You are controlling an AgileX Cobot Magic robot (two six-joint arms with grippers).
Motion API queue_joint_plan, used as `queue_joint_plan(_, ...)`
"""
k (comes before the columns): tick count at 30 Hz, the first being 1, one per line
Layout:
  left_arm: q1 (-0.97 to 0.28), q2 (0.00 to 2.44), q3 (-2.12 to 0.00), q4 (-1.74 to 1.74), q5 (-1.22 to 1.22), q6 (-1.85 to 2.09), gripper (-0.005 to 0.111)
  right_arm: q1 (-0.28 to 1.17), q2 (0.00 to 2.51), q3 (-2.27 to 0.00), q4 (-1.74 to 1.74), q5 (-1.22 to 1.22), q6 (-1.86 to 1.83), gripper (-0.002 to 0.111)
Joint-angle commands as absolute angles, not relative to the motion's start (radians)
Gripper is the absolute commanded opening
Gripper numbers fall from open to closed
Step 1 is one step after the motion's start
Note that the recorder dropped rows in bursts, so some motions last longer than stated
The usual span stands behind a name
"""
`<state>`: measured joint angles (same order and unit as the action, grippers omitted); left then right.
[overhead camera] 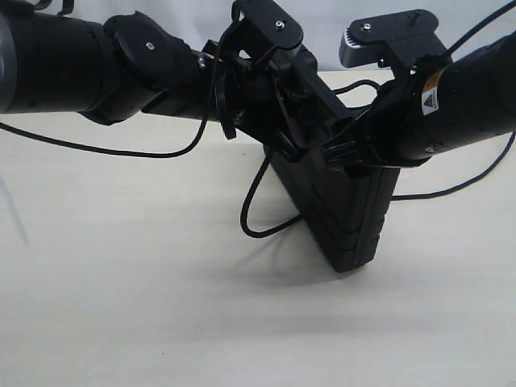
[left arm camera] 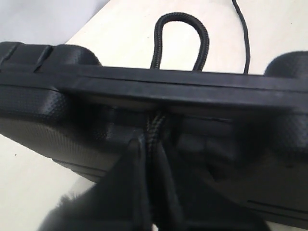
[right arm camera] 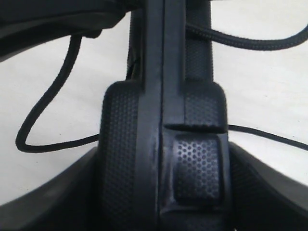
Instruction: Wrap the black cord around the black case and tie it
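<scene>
Our left gripper pinches the limp, grippy cord; our right gripper, open, straddles the stiff, light case edgewise.

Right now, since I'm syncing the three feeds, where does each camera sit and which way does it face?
Exterior: off the arms, looking down over the pale tabletop at the flat black plastic case stood on edge; left arm and right arm show.
Left wrist: on the left arm, facing the case's edge; left gripper pinches the braided black cord.
Right wrist: on the right arm, facing the case's rim; right gripper is open around it.
Both wrist views share case and cord.
</scene>
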<state>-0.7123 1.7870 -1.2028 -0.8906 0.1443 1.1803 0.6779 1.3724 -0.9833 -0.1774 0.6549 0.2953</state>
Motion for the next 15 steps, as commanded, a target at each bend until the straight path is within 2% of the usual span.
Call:
queue_joint_plan(1, -0.717, 1.787, -1.210, -0.900, 0.144, 1.182, 0.000, 0.678, 1.369, -0.989, -0.164, 0.624, 0.291, 0.062)
queue_joint_plan(6, -0.717, 1.787, -1.210, -0.900, 0.144, 1.182, 0.000, 0.678, 1.369, -0.989, -0.134, 0.628, 0.291, 0.066)
queue_joint_plan(7, -0.717, 1.787, -1.210, -0.900, 0.144, 1.182, 0.000, 0.678, 1.369, -0.989, -0.134, 0.628, 0.291, 0.069)
queue_joint_plan(11, -0.717, 1.787, -1.210, -0.900, 0.144, 1.182, 0.000, 0.678, 1.369, -0.989, -0.134, 0.628, 0.291, 0.095)
queue_joint_plan(15, -0.717, 1.787, -1.210, -0.900, 0.144, 1.182, 0.000, 0.678, 1.369, -0.989, -0.134, 0.631, 0.291, 0.110)
